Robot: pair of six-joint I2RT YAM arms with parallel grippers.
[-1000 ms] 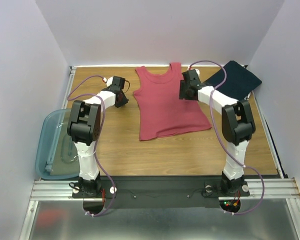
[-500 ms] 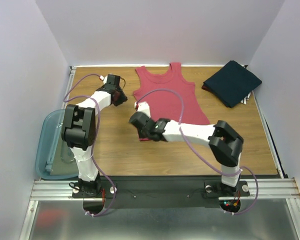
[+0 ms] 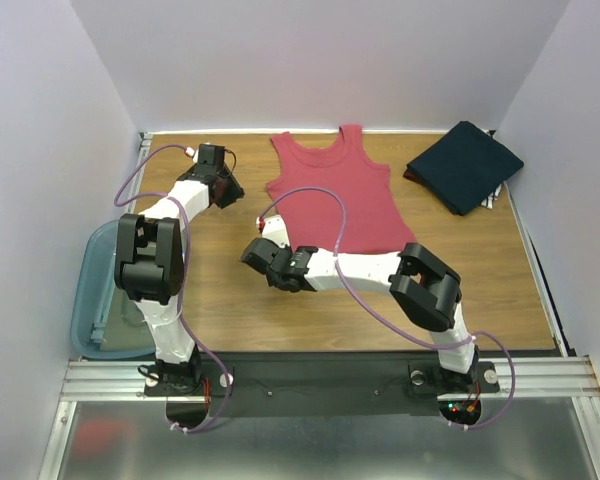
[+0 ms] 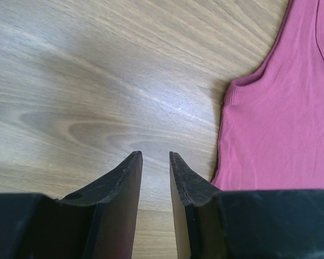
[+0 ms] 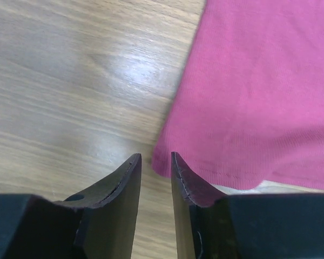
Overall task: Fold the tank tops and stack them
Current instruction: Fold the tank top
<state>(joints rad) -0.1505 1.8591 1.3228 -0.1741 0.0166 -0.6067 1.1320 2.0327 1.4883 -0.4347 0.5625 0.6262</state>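
Note:
The dusty red tank top (image 3: 335,195) lies flat at the back middle of the table, straps away from me. The navy tank top (image 3: 465,165) lies folded at the back right. My left gripper (image 3: 227,190) hovers over bare wood just left of the red top's armhole (image 4: 243,91). Its jaws stand a narrow gap apart and hold nothing (image 4: 155,156). My right gripper (image 3: 265,262) is low at the red top's near-left hem corner (image 5: 162,162). It is slightly open and empty (image 5: 155,156), with the corner just ahead of its fingertips.
A translucent teal bin (image 3: 100,290) sits on the table's near-left corner, beside the left arm's base. The right arm stretches across the near middle of the table and covers the red top's hem. White walls close in on three sides.
My right arm has swung from the red top's right shoulder down and left to its near-left hem corner. My left gripper has drifted a little left, away from the top.

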